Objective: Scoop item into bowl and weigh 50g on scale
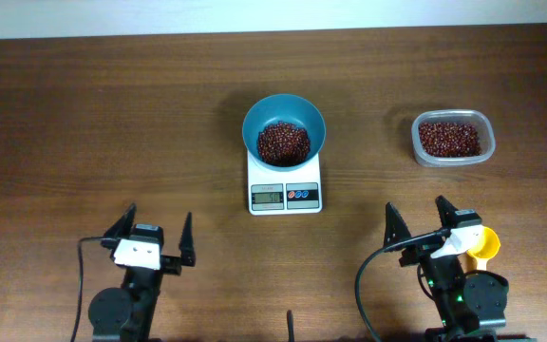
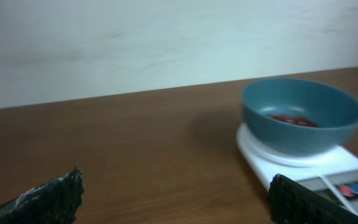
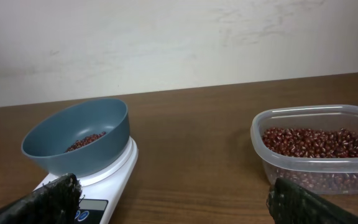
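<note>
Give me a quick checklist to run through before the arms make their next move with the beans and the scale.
1. Bowl sits on the scale: ok.
2. Beans in the bowl: ok, a heap lies inside.
3. Display shows the wanted weight: cannot tell, digits too small to read.
4. Left hand open and empty: ok.
5. Right hand open and empty: ok.
6. Scoop within easy reach: ok, it lies beside the right hand, and the tub has more to scoop.
</note>
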Controlling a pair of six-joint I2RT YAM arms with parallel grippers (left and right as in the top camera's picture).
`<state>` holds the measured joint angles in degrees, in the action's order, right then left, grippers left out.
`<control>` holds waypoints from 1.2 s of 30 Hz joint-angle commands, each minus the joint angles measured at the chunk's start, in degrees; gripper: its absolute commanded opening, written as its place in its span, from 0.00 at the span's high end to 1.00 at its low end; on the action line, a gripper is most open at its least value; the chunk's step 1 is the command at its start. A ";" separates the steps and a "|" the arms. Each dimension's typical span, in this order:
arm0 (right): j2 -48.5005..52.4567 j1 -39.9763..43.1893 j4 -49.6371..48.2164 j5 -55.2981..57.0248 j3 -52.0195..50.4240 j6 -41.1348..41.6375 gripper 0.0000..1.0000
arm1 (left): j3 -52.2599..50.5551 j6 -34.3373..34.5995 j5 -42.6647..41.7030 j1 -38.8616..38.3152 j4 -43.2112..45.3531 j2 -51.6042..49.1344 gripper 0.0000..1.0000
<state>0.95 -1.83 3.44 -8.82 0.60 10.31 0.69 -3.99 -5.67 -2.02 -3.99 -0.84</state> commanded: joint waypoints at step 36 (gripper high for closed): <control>-0.26 -0.37 0.42 0.48 -0.28 -0.42 0.01 | -0.20 -5.99 6.97 0.44 -0.74 0.50 0.01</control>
<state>0.95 -1.83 3.44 -8.82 0.60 10.33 0.69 -9.23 0.49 -1.89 -4.47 -0.84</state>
